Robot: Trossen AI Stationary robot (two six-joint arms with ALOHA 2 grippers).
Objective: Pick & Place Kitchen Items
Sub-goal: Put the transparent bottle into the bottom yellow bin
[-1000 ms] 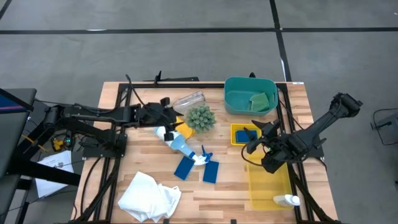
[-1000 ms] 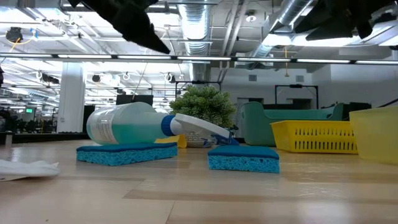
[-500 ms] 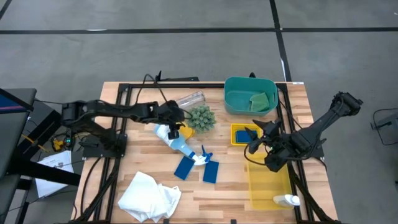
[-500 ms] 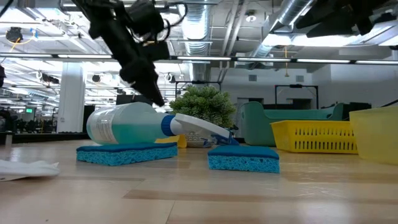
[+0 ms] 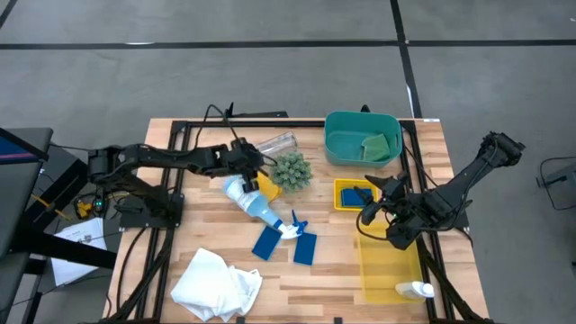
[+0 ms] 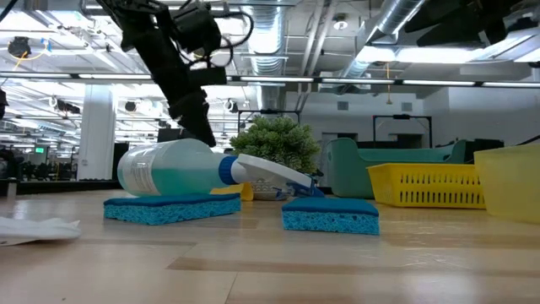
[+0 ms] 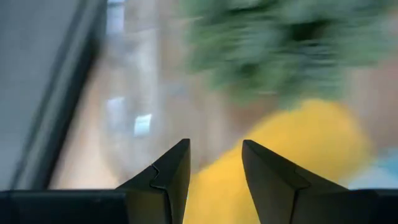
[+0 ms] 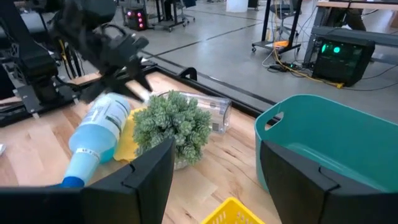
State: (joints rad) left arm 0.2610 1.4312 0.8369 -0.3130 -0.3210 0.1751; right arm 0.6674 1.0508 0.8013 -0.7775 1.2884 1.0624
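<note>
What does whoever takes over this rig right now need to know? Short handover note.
Left gripper: open, empty, over the yellow sponge beside the plant ball.
Right gripper: open, empty, above the small yellow basket.
Done: green sponge in the teal bin, one blue sponge in the basket.
Left: spray bottle lying across two blue sponges, clear cup on its side, white cloth.
</note>
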